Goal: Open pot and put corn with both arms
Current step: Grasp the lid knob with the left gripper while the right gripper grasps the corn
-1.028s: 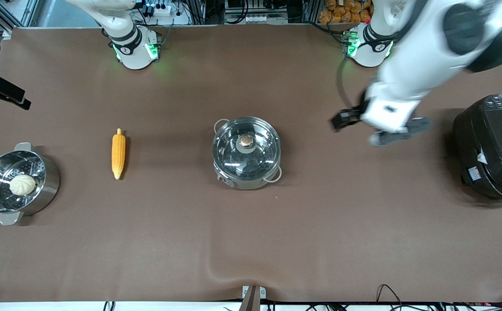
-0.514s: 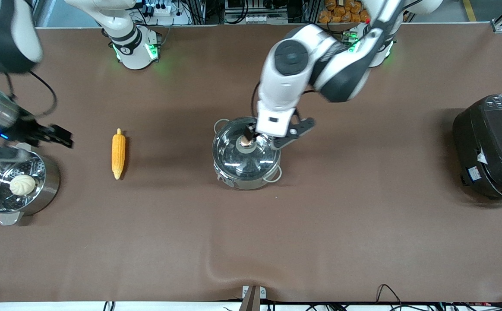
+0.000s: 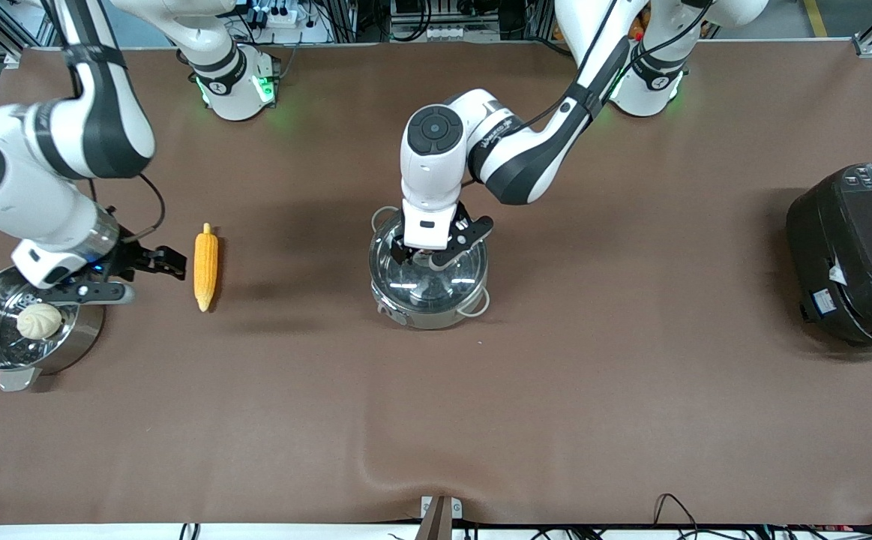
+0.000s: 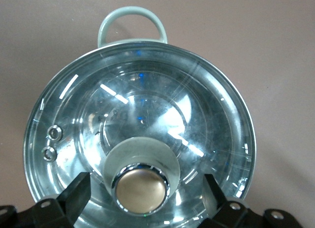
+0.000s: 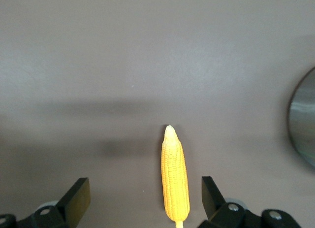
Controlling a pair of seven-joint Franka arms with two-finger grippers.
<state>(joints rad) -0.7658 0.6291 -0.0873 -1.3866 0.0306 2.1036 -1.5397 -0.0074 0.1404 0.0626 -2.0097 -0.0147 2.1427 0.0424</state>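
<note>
The steel pot [image 3: 406, 304] stands mid-table with its glass lid [image 3: 459, 271] on. My left gripper [image 3: 427, 256] is low over the lid, open. In the left wrist view the copper knob [image 4: 141, 187] sits between the open fingers [image 4: 75, 191] of the left gripper [image 4: 142, 193] without touching them; a wire loop handle [image 4: 132, 14] shows past the lid [image 4: 147, 105]. The corn [image 3: 205, 266] lies on the table toward the right arm's end. My right gripper [image 3: 149, 277] is open and empty over the table beside the corn. In the right wrist view the corn [image 5: 175, 181] lies between the open jaws of the right gripper [image 5: 143, 196], off-centre.
A steamer pot [image 3: 85, 324] with a whitish bun [image 3: 39, 320] stands at the right arm's end, just under the right wrist. A large black cooker [image 3: 852, 255] stands at the left arm's end. The steamer pot's edge [image 5: 302, 124] shows in the right wrist view.
My left arm swung from the cooker's end to the pot and came down around the knob. My right arm came in from the table's end to beside the corn.
</note>
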